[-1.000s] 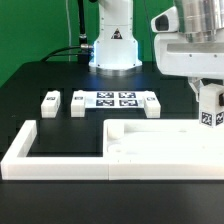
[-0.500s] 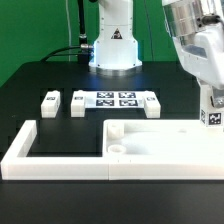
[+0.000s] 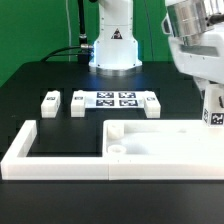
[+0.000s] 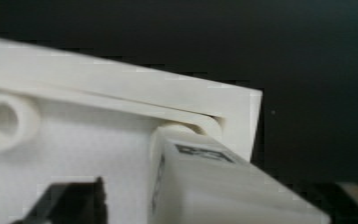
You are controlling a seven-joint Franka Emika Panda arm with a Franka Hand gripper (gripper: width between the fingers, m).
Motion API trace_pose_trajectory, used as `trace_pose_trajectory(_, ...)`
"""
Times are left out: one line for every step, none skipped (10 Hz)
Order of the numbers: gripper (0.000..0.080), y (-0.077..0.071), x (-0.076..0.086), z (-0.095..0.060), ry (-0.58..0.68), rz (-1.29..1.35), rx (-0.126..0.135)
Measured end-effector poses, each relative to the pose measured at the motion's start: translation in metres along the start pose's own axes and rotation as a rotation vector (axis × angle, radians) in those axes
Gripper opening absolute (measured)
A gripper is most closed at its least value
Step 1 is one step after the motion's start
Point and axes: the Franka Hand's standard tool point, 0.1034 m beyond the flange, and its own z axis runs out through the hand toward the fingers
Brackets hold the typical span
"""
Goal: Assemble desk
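Tabletop (image 3: 160, 140) lies flat on the black table (image 3: 30, 85), inside the white frame (image 3: 40, 155) and against its near bar. One leg (image 3: 213, 115) stands upright in the tabletop's corner on the exterior view's right. My gripper (image 4: 208, 205) is directly above this leg and open. In the wrist view, the fingers (image 4: 73, 200) straddle the leg with a gap only on the left side. Three loose legs (image 3: 80, 103) lie beside the marker board (image 3: 117, 99): two on the exterior view's left, one at its right end.
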Motion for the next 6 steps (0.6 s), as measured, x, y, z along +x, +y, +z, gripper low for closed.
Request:
trace_pose_trajectory(0.0609,-0.0011,-0.0045,0.0000,0.005,-0.086,-0.012)
trace_pose_trajectory(0.0639,-0.0005,-0.0034,0.0005,0.004,-0.135,-0.011)
trace_pose_trajectory(0.0639,-0.0004,-0.0029,0.0003,0.004,-0.228,-0.011)
trace_pose_trajectory(0.0648,-0.0004,-0.0029,0.0004,0.004,-0.293,-0.011)
trace_pose_trajectory(0.0648,0.0001,-0.0017,0.0001,0.005,-0.362,-0.015)
trace_pose_trajectory(0.0649,0.0018,0.0052,-0.0017,0.030,-0.564,-0.044)
